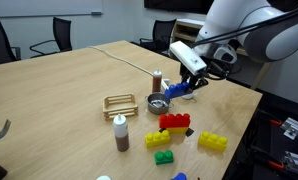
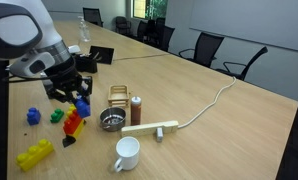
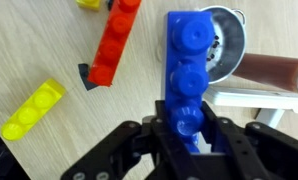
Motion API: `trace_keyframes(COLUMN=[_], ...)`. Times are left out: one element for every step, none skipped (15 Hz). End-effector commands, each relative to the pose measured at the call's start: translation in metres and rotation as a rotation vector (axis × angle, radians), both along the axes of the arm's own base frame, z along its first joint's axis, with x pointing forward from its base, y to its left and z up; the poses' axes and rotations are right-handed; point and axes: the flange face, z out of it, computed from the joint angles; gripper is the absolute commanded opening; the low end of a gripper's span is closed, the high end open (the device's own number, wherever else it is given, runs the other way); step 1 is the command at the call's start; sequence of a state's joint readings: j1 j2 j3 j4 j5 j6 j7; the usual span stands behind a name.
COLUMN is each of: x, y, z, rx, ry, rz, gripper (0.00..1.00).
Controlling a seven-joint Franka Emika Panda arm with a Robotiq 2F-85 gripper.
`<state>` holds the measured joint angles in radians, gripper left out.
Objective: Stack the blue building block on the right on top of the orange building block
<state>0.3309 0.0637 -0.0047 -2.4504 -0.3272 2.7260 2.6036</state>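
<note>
Fingers (image 3: 159, 140): clamped on the near end of the blue building block (image 3: 189, 70), one finger on each long side. The rest of the brick sticks out past the fingertips, studs facing the wrist camera. Both exterior views show the same grip (image 1: 179, 92) (image 2: 82, 105), with the block at the tip of the arm, over the counter (image 1: 59, 90).

Off the fingers, to the left side of the wrist view: a yellow brick (image 3: 34, 108), flat on the counter, apart from the held block.

Closer in on that same side: the orange building block (image 3: 114, 45), flat, studs up, lying at a slant. It is beside the blue block and does not touch it. In an exterior view it sits just in front of the fingers (image 1: 174, 123).

Beyond the fingertips on the other side: a metal bowl (image 3: 229, 45), partly hidden by the blue block. Next to it are a brown bottle (image 3: 274, 70) and a white bar (image 3: 259, 100).

Well away from the fingers, in an exterior view: a white mug (image 2: 127, 153), upright.
</note>
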Motion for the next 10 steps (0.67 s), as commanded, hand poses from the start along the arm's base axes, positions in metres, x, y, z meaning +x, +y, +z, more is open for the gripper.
trace_keyframes(x=[0.018, 0.021, 0.022, 0.021, 0.016, 0.010, 0.003, -0.002, -0.008, -0.010], y=[-0.016, -0.020, -0.018, -0.017, -0.005, 0.006, 0.019, 0.033, 0.046, 0.055], z=[0.005, 0.004, 0.000, -0.004, -0.012, -0.020, -0.026, -0.032, -0.039, -0.043], rx=[0.002, 0.004, 0.010, 0.012, 0.020, 0.024, 0.028, 0.032, 0.033, 0.032], ry=[0.005, 0.004, 0.007, 0.011, 0.023, 0.036, 0.048, 0.056, 0.064, 0.066], rz=[-0.067, -0.079, -0.086, -0.091, -0.083, -0.072, -0.059, -0.046, -0.034, -0.027], gripper=[0.10, 0.10, 0.10, 0.10, 0.10, 0.10, 0.10, 0.10, 0.10, 0.10])
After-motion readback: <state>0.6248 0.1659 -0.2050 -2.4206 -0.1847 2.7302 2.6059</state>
